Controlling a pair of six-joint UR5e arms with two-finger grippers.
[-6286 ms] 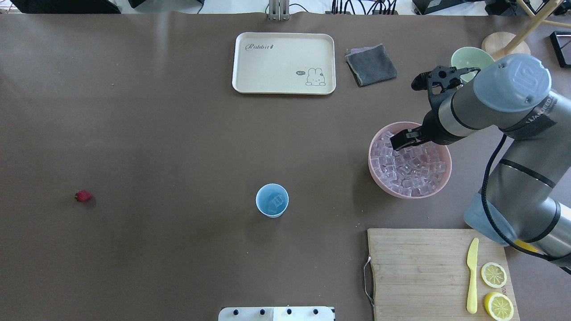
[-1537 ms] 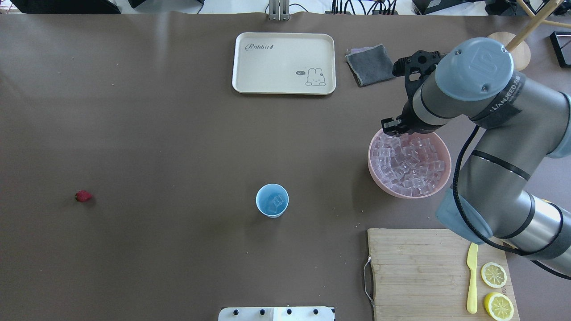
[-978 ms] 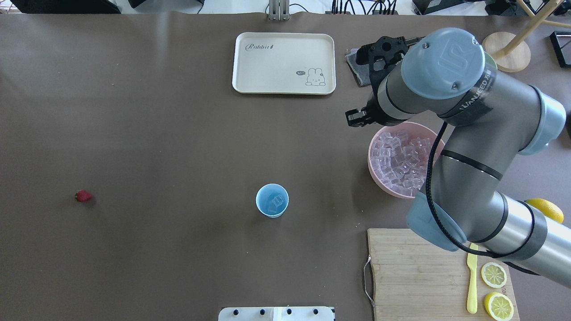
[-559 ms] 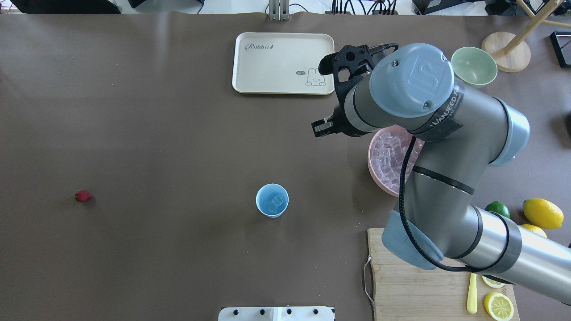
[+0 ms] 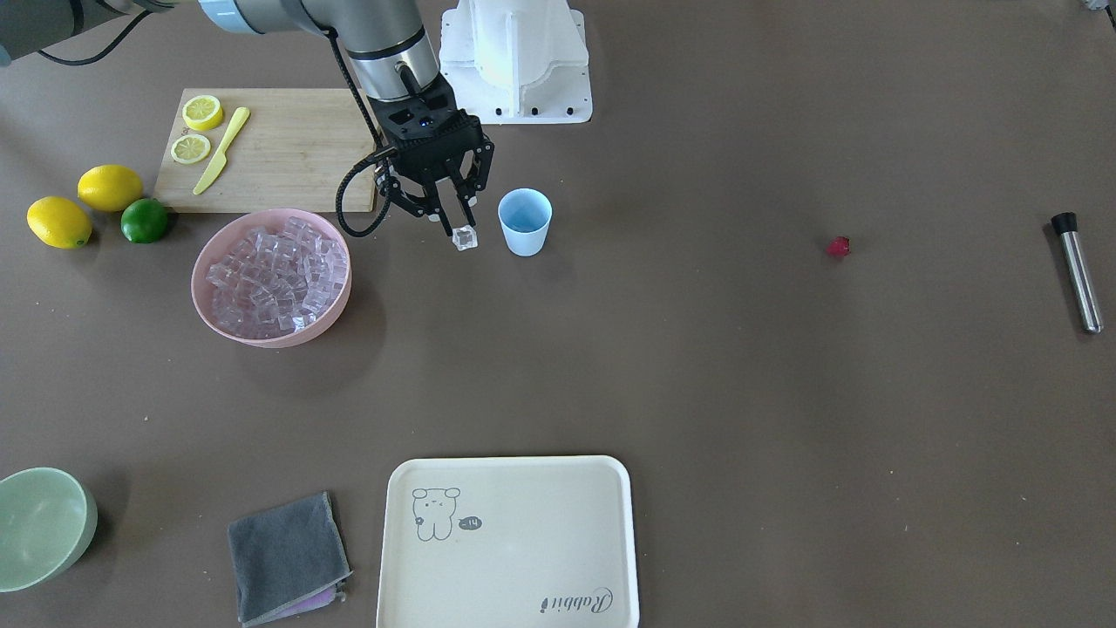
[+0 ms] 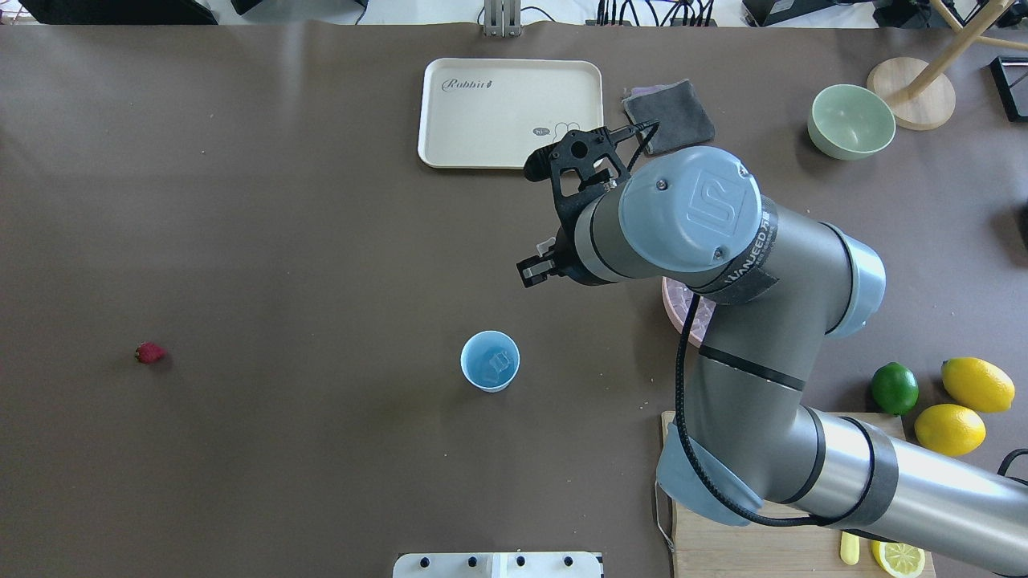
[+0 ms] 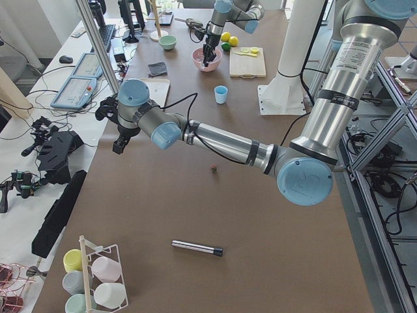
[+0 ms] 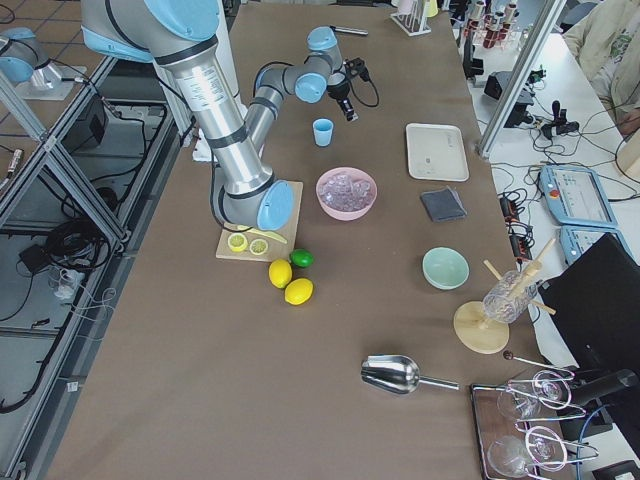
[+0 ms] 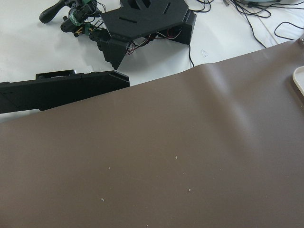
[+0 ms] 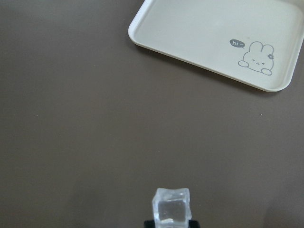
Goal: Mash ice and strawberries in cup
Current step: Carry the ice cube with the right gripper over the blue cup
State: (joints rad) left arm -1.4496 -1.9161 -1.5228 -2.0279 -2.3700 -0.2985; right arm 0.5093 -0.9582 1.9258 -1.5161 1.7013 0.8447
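right jaws: clamped on ice cube (image 5: 465, 237); above surface, just beside cup (image 5: 525, 222)
left jaws: cannot tell if apart or together
strawberry (image 5: 838, 247): well apart from cup

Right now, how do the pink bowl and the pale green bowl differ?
The pink bowl is heaped with clear ice cubes; the pale green bowl looks empty. The pink bowl is the wider of the two; the pale green bowl is smaller. The pink bowl sits beside the cutting board on the robot's side; the pale green bowl sits toward the far edge. Both are round, plain and upright on the table.
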